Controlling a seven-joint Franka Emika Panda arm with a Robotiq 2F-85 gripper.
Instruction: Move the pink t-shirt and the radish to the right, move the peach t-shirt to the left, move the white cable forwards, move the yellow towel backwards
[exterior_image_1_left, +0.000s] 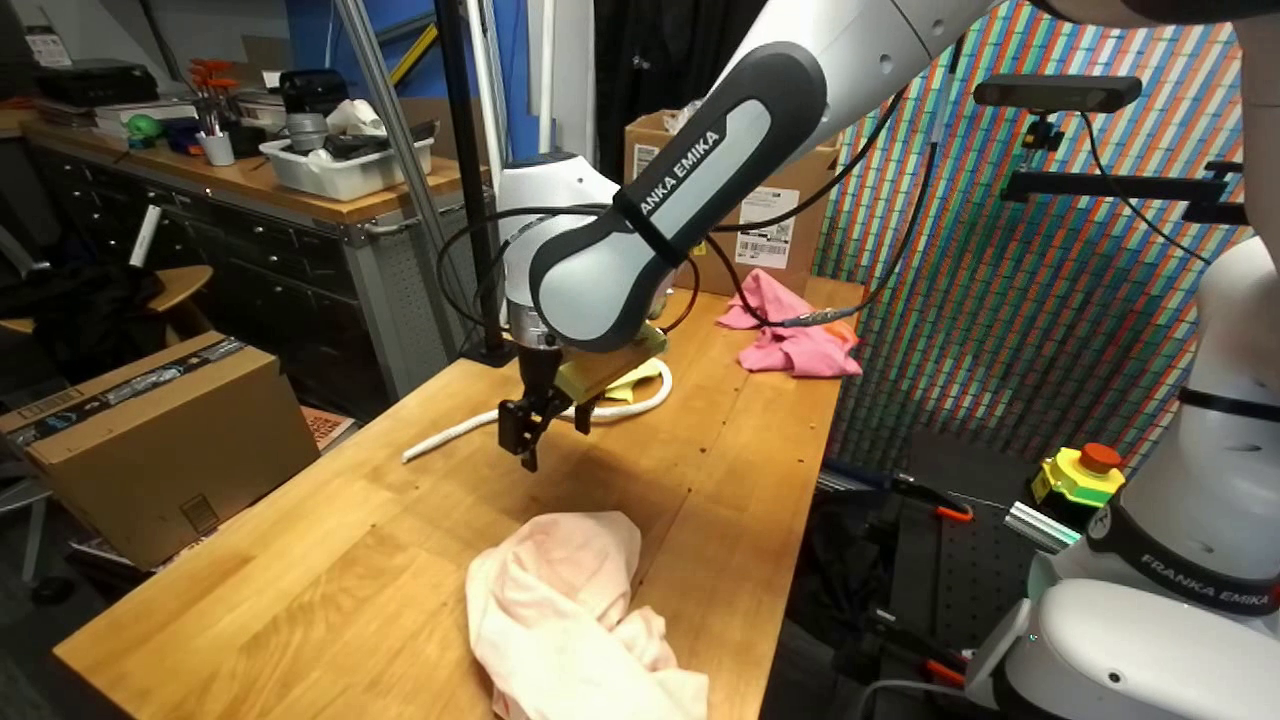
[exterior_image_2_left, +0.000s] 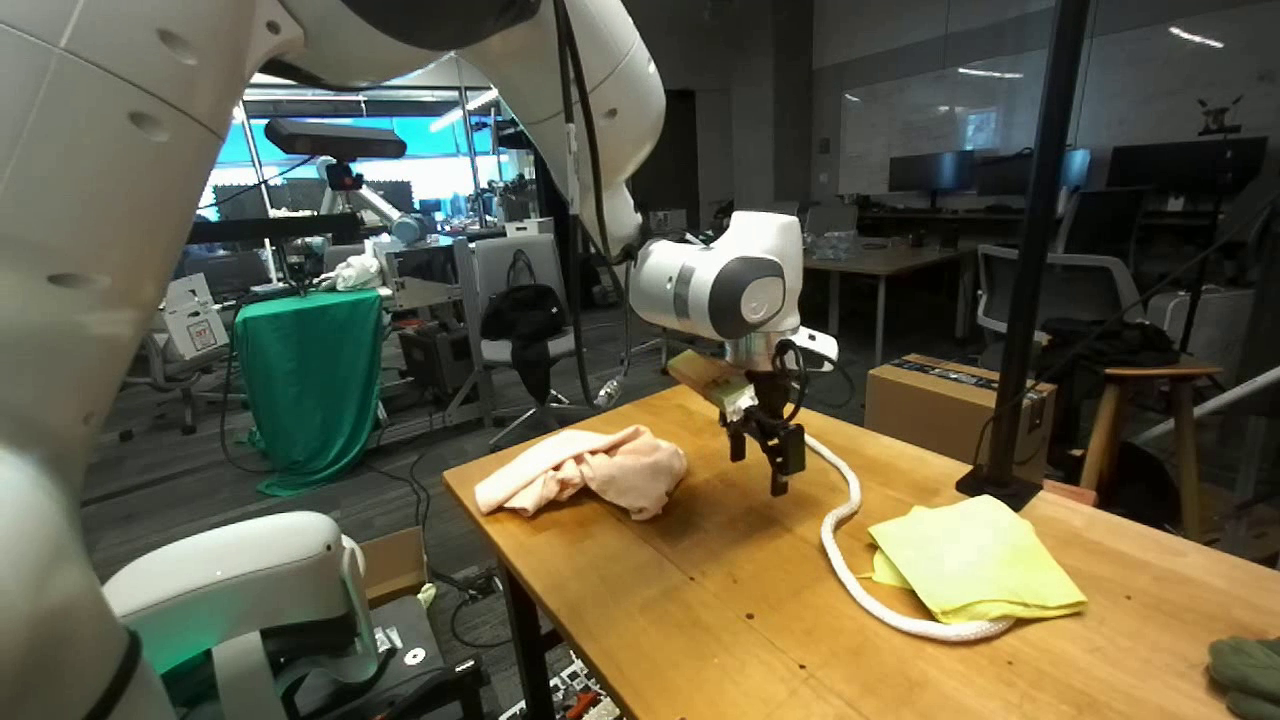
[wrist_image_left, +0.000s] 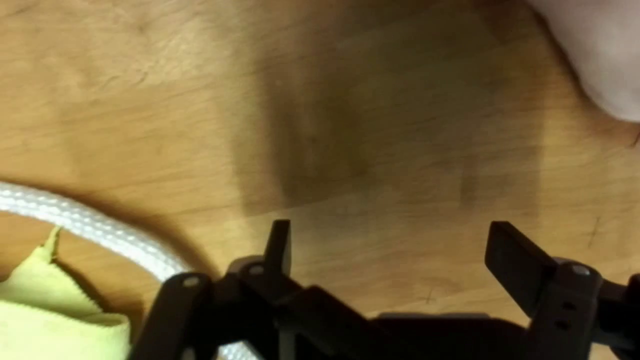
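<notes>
Tool (wrist_image_left: 387, 240) spread wide, nothing between its fingers; hangs over bare surface (exterior_image_1_left: 300, 580) between the peach shirt (exterior_image_2_left: 625, 475) and the white cable (wrist_image_left: 100, 230). Step in hand uncertain; the two shirts lie toward opposite ends, pink shirt (exterior_image_1_left: 795, 340) by the cardboard box (exterior_image_1_left: 768, 245), so my guess is the cable next. Best approach: turn to straddle it crosswise, come down slowly, close on the free stretch near the tool. The cable appears to run under the yellow towel (exterior_image_2_left: 975, 555); a hard pull would likely drag both, so slide gently or lift the towel first. If it is the peach shirt instead, pinch a raised fold and lift before shifting. Edges: peach shirt near an end corner; pink shirt right up to a side edge, overhang can't be told. Black post (exterior_image_2_left: 1022, 320) just beyond the towel, tight there. Most open wood: beside the peach shirt, away from the robot's base. Radish not made out.
</notes>
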